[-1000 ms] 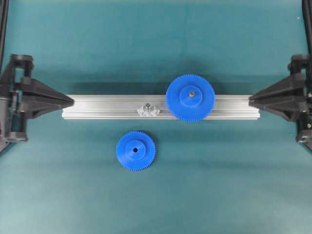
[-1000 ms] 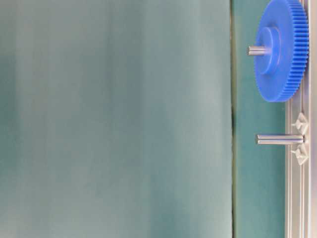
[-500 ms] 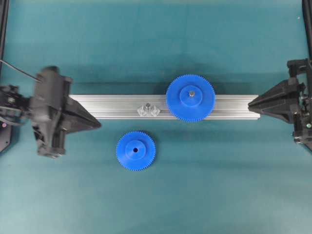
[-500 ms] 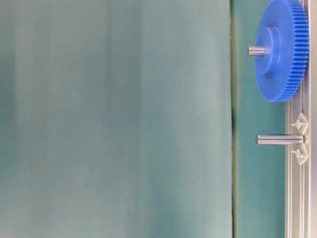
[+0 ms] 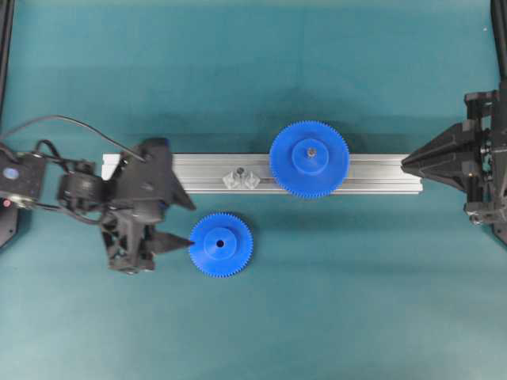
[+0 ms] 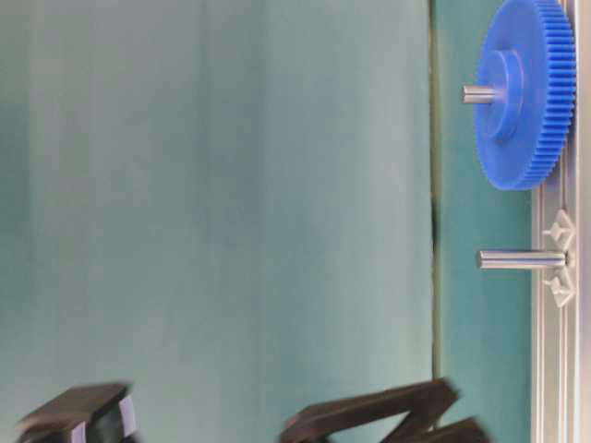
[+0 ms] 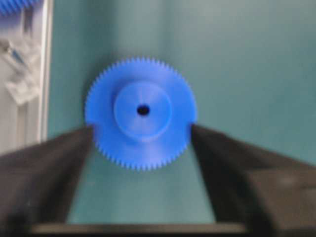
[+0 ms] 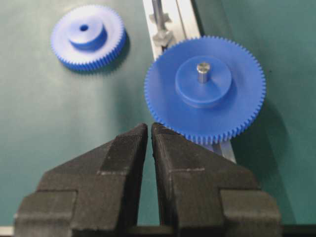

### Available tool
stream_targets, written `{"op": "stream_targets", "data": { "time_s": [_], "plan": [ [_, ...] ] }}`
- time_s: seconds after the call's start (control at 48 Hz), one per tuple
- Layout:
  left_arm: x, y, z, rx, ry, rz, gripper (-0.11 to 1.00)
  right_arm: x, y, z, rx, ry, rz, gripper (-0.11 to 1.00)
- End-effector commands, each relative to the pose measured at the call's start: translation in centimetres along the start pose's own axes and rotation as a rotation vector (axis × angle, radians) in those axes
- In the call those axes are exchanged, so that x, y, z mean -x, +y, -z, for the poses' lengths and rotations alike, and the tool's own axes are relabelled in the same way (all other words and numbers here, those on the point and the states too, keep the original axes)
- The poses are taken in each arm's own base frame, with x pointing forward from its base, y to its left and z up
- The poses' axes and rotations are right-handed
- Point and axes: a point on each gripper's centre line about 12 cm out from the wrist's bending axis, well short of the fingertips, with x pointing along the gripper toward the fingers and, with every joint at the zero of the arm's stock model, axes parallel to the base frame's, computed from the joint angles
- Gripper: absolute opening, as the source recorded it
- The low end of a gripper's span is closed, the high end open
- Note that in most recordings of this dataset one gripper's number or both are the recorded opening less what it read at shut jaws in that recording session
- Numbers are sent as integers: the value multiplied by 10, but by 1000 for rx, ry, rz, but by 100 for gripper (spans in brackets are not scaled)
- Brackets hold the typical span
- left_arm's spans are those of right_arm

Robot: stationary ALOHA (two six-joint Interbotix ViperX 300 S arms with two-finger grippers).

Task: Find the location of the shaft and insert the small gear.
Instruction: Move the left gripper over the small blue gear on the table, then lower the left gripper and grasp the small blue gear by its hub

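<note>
The small gear (image 5: 221, 245) (image 7: 142, 112) (image 8: 88, 36) lies flat on the green mat, hub up, in front of the rail. The shaft (image 5: 240, 170) (image 6: 522, 259) (image 8: 157, 12) stands bare on its silver bracket on the rail, left of the large gear. My left gripper (image 5: 192, 226) (image 7: 142, 128) is open just left of the small gear. In the left wrist view its fingertips (image 7: 88, 132) flank the gear's rim; contact cannot be judged. My right gripper (image 5: 404, 164) (image 8: 149, 127) is shut and empty at the rail's right end.
A large blue gear (image 5: 309, 158) (image 6: 522, 92) (image 8: 205, 89) sits on its own pin on the aluminium rail (image 5: 372, 174) (image 6: 554, 369). Blurred dark parts of the left arm (image 6: 369, 415) show at the bottom of the table-level view.
My left arm has swung in from the left edge to the small gear and its jaws have opened wide. The right gripper has come down slightly.
</note>
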Motion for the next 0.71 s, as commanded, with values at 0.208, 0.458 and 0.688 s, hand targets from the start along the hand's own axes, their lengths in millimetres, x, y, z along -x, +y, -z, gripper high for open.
{"op": "stream_targets", "data": {
  "time_s": [0.208,0.458,0.688],
  "plan": [
    [-37,-2,2,6,81,-8,90,-1,-1,1,-28,-2,2,17],
    [-73,-4,12,-1,193,-18,90,0,-2,6,-29,-2,3,17],
    [-89,-3,22,-3,244,-26,90,1,-2,7,-29,-7,2,17]
  ]
}}
